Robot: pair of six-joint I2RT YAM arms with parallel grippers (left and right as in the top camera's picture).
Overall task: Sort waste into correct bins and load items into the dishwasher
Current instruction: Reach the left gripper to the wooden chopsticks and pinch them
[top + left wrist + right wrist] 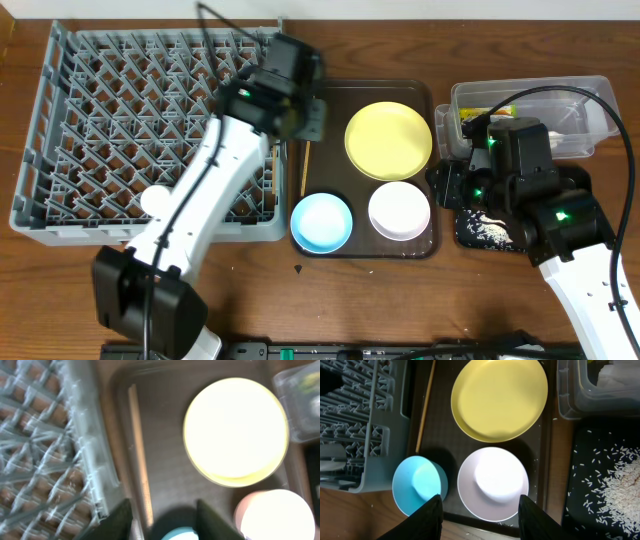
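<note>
Chopsticks (304, 168): thin pale wood, lying along the left side of the dark brown serving tray (330, 150), just beside the grey dish rack (100, 100).
Everything sits on a brown wooden table (400, 300). The left gripper (165, 525) hangs over the tray, fingers (117, 520) spread wide and empty, the chopsticks just left of them; the right gripper (480, 517), likewise wide and empty, hovers over the white bowl (492, 482).

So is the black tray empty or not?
Not empty: whitish rice scraps lie scattered across the black tray, seen from the right wrist.
</note>
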